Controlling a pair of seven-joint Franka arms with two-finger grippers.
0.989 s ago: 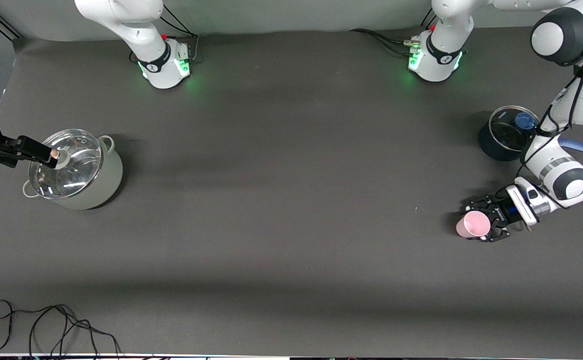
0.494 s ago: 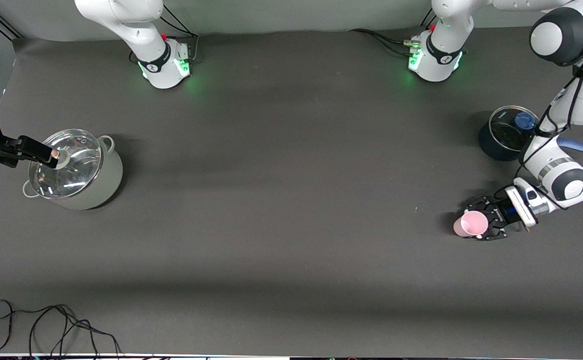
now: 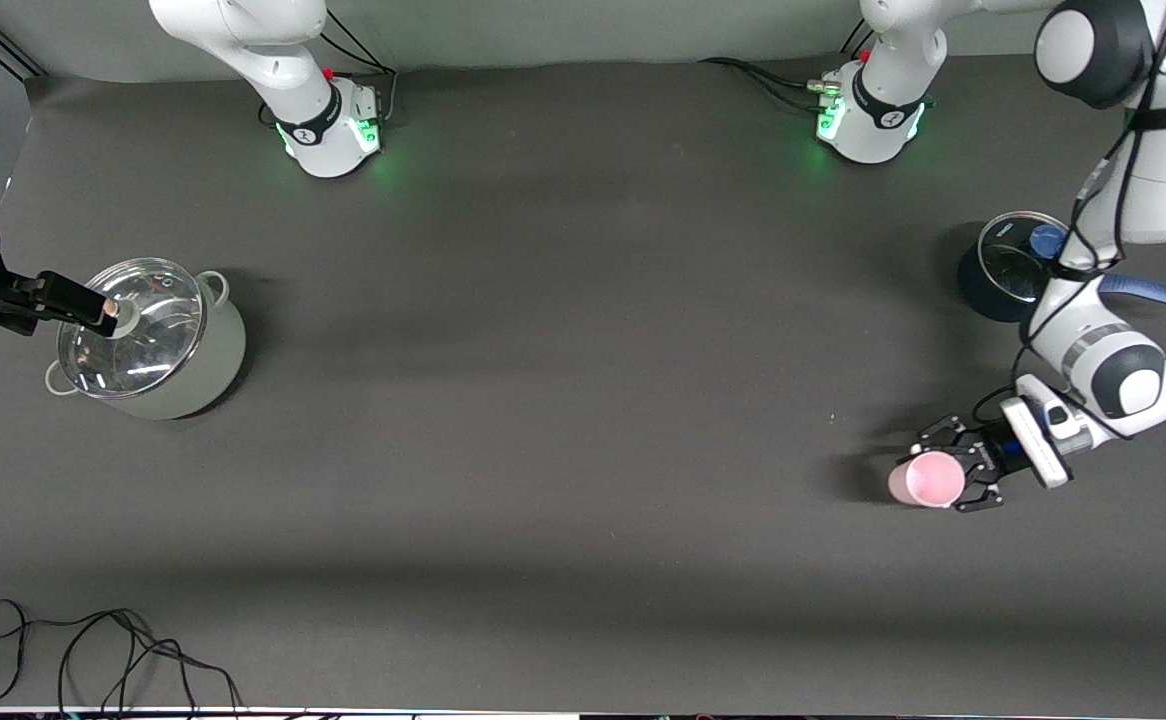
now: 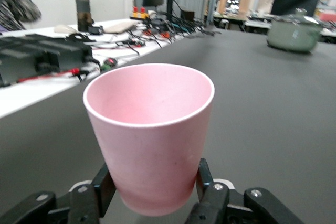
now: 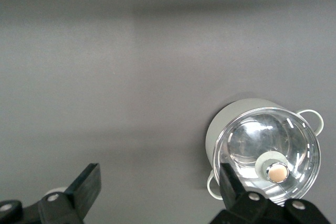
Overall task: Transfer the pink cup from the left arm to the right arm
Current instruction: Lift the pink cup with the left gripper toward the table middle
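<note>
The left hand (image 3: 953, 478) is clamped on the pink cup (image 3: 926, 480) near the left arm's end of the surface (image 3: 563, 400); its skeletal black fingers (image 4: 207, 187) press on either side of the cup's lower body, as the left wrist view shows; the cup (image 4: 149, 135) stands upright in that grip, mouth open upward, with nothing seen inside it; in the front view a dark shadow lies on the surface just beside the cup, and whether the cup's base touches the surface cannot be told; a dark pot with a glass lid (image 3: 1005, 268) and a blue handle (image 3: 1155, 292) stands on the surface at the same end, farther from the front camera than the cup, partly covered by the left arm (image 3: 1108, 370); the right arm waits at its own end of the table, its hand (image 3: 78, 308) over the pale green pot (image 3: 158, 345) that carries a glass lid (image 3: 133, 325); the right hand's fingers (image 5: 86, 184) stand wide apart and hold nothing, as the right wrist view shows, with the lid's knob (image 5: 277, 171) below them; a loose black cable (image 3: 93, 650) lies on the surface close to the front camera, toward the right arm's end.
</note>
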